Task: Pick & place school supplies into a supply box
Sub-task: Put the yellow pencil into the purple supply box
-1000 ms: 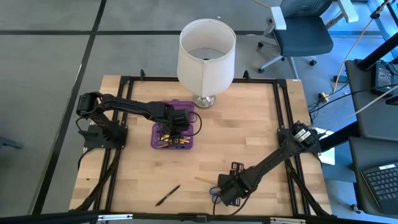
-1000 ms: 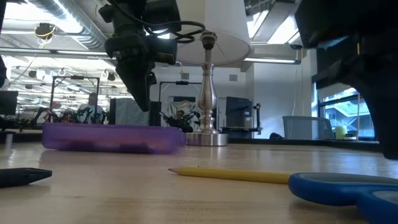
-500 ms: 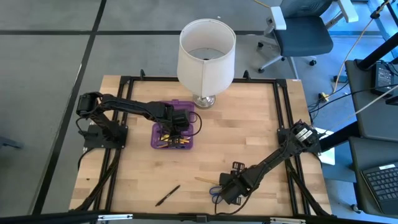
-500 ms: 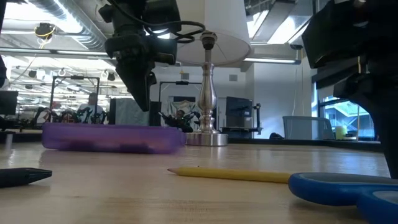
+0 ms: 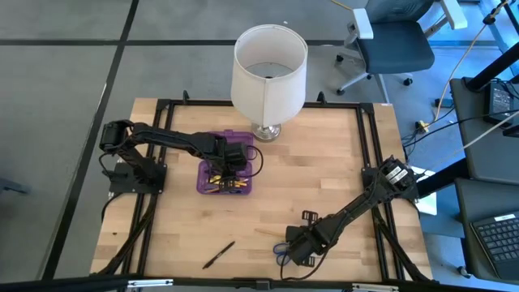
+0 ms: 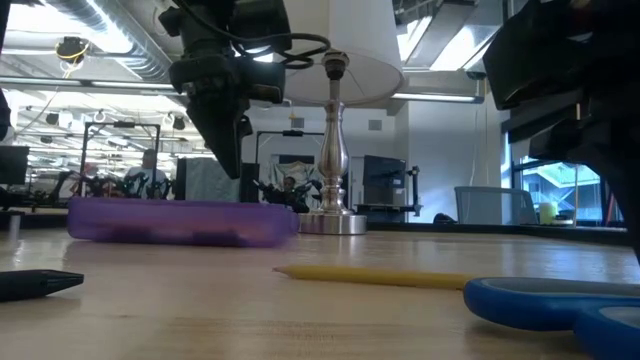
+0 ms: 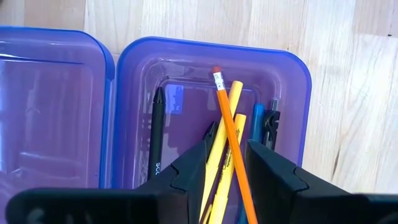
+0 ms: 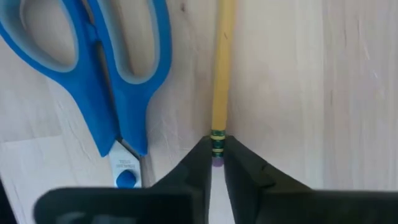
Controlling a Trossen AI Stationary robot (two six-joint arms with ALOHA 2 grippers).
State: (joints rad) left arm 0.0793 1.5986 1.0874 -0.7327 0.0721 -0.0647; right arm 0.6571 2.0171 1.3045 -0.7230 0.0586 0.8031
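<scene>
My right fingers (image 8: 216, 163) pinch the eraser end of the pencil (image 8: 222, 65) lying at six o'clock on the counter, shaft running straight ahead, while my left fingers (image 7: 225, 163), narrowly parted, hover over the box (image 5: 202, 180).

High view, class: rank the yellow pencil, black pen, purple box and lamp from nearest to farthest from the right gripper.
1. Yellow pencil, at the right gripper.
2. Black pen, toward the left arm's side.
3. Purple box, mid-table under the left gripper.
4. Lamp, far edge.
</scene>
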